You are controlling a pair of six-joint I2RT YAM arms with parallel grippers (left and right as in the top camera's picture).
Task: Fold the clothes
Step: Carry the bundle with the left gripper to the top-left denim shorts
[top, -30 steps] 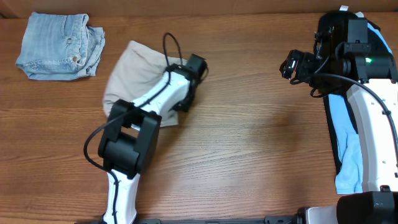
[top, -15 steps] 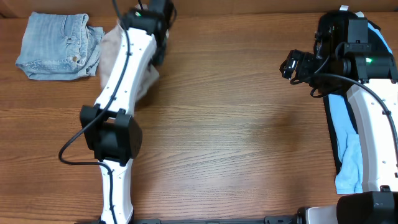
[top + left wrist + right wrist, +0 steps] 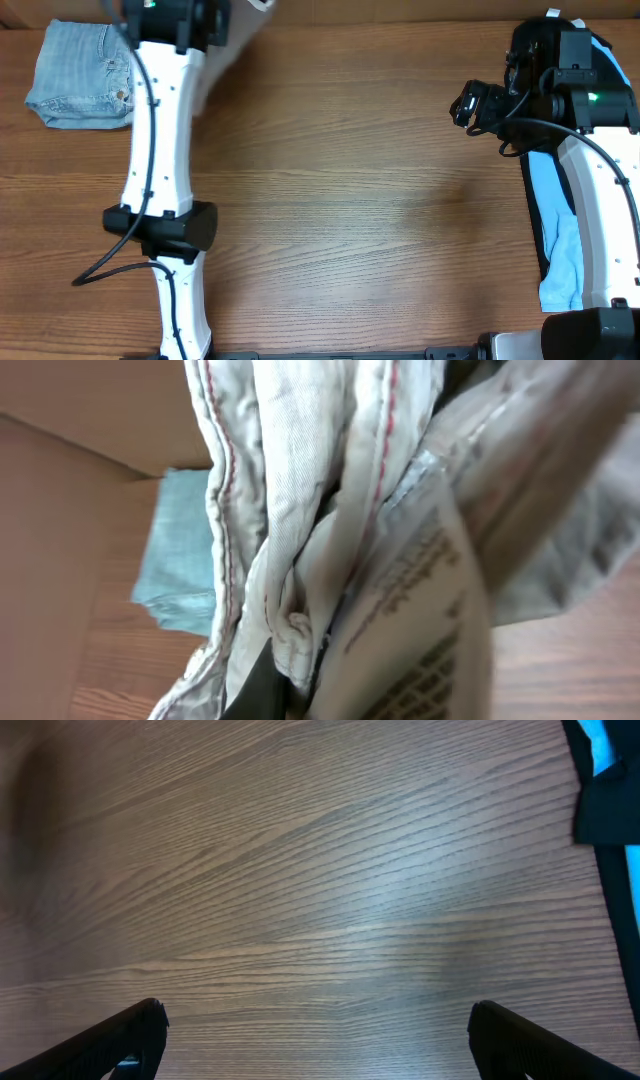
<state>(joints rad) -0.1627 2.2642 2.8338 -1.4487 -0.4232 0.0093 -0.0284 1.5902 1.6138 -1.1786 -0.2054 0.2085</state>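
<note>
- Hanging right against the left wrist camera, the khaki shorts fill that view in bunched folds with red-stitched seams and a white printed label turned outward. Overhead they are only a beige blur beside the arm.
- The left gripper is clamped tight on the khaki shorts, holding them up over the table's far left corner.
- The right gripper hovers over bare wood with its fingers spread fully apart, holding nothing.
- The table is wood-grain. A plain brown surface rises behind it in the left wrist view.
- Folded denim shorts lie at the far left, and blue and black clothes sit under the right arm.
- The left arm stretches straight toward the far edge.
</note>
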